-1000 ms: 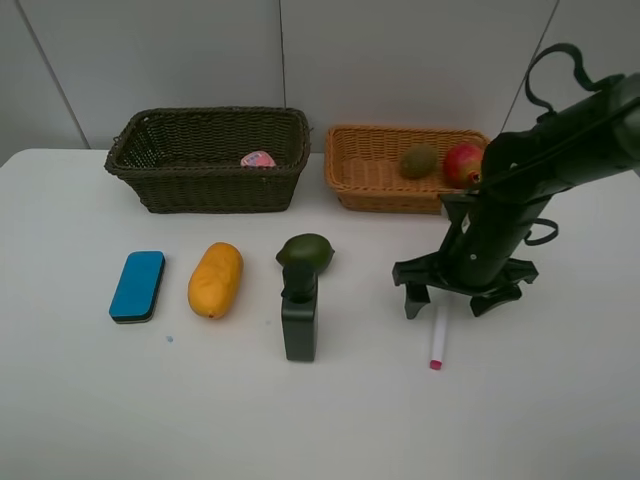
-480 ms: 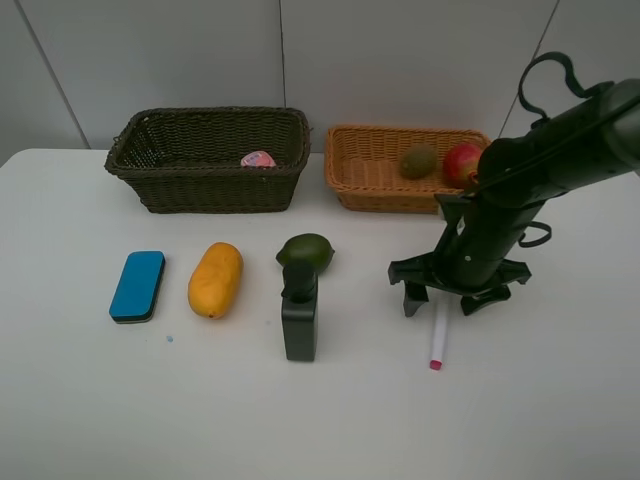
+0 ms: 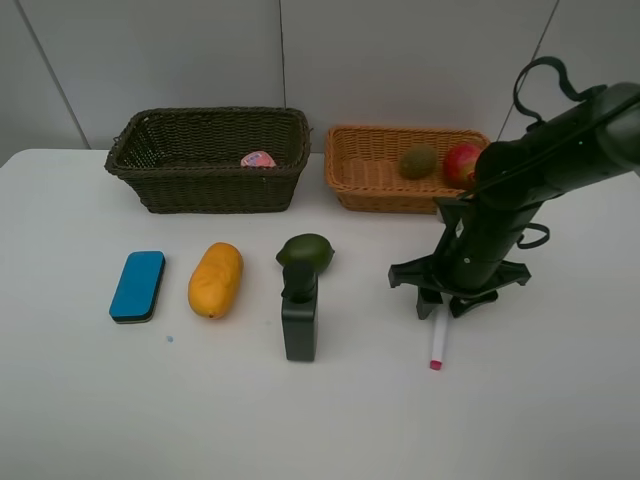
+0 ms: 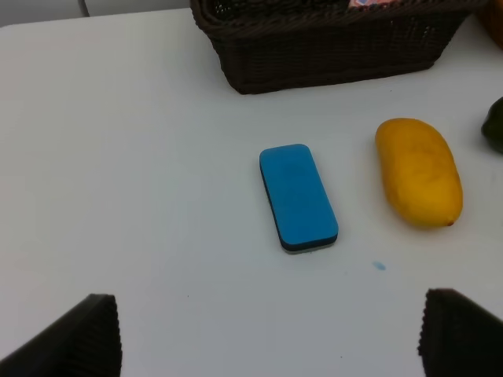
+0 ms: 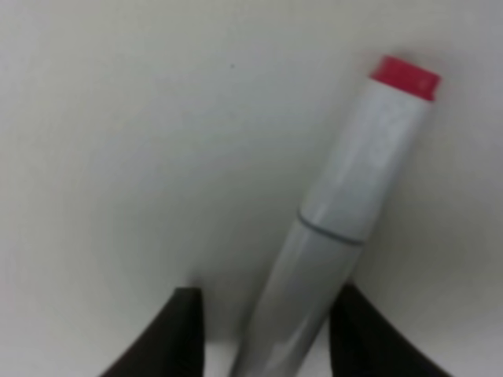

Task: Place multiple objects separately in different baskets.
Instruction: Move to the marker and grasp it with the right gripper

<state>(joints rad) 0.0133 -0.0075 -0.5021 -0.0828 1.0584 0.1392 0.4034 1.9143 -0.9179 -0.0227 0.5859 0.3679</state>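
Note:
The white-pink marker (image 3: 437, 343) lies on the table, and it also shows in the right wrist view (image 5: 338, 212). My right gripper (image 3: 441, 304) is down over its white end, jaws narrowed on either side of it; one finger (image 5: 363, 334) touches it, the other stands a little off. My left gripper (image 4: 275, 338) is wide open and empty above the blue eraser (image 4: 298, 197), with the mango (image 4: 419, 171) beside it. The avocado (image 3: 305, 251) and the dark green bottle (image 3: 299, 318) lie mid-table. The pink bottle (image 3: 257, 159) is in the dark basket (image 3: 200, 190). The kiwi (image 3: 418, 161) and pomegranate (image 3: 461, 164) are in the orange-tan basket (image 3: 375, 190).
The two baskets stand side by side at the back of the white table (image 3: 320, 420). The eraser (image 3: 137, 286) and mango (image 3: 215, 279) lie in a row at the left. The right arm (image 3: 540, 160) reaches over the orange-tan basket's right end.
My right gripper's fingers have drawn in from wide apart to close around the marker's upper end. The marker and the other things have not moved.

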